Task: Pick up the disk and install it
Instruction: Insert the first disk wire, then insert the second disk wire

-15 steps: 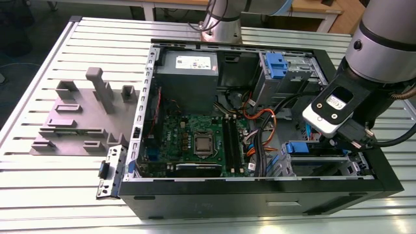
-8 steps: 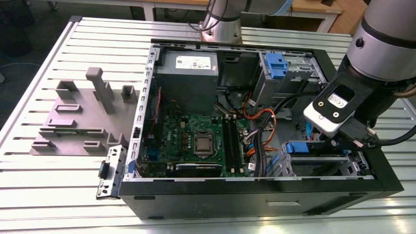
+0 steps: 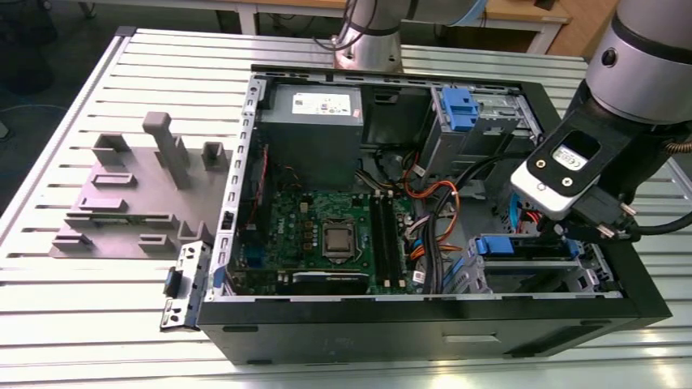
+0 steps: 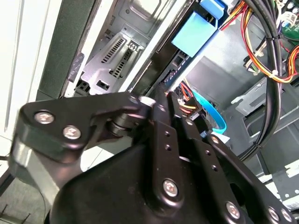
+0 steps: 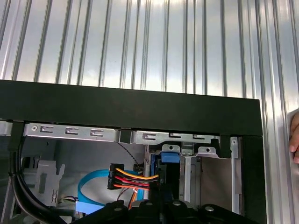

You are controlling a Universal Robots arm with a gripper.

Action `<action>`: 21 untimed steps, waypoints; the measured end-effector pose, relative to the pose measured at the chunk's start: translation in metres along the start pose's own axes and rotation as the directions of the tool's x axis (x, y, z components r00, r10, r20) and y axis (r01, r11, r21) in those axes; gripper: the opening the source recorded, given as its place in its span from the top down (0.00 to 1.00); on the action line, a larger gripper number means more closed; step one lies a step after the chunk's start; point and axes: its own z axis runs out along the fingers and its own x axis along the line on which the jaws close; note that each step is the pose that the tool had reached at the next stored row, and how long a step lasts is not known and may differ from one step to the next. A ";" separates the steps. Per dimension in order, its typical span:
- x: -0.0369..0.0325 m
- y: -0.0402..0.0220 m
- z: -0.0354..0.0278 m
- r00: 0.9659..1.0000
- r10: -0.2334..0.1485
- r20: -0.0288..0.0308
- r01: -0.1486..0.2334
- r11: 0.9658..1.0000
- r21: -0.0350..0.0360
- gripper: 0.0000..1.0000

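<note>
A ribbed metal table [image 3: 65, 275] holds an open computer case [image 3: 433, 324]. The gripper [image 4: 161, 100] reaches inside near a blue latch [image 4: 195, 30], its fingers slightly apart.

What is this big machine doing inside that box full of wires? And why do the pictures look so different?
The machine is a robot arm. The box is an open computer lying on a ribbed metal table. One picture comes from a camera standing off the arm, so you see everything: the green board, the coloured wires and a grey plastic holder beside the computer. The other two come from little cameras riding on the arm's wrist, so they look up close. There the black pincer is down in a corner of the computer, by metal slots with blue tabs. Its job is to fit a disk, but I cannot tell whether it holds one.
</note>
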 end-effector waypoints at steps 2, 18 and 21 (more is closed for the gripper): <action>0.0000 0.0000 -0.0001 1.000 0.000 0.000 0.000 1.000 0.000 0.89; 0.0000 0.0000 -0.0001 1.000 0.000 0.000 0.000 1.000 0.000 0.89; 0.0002 0.0001 -0.0001 1.000 0.000 0.000 0.000 1.000 0.004 0.89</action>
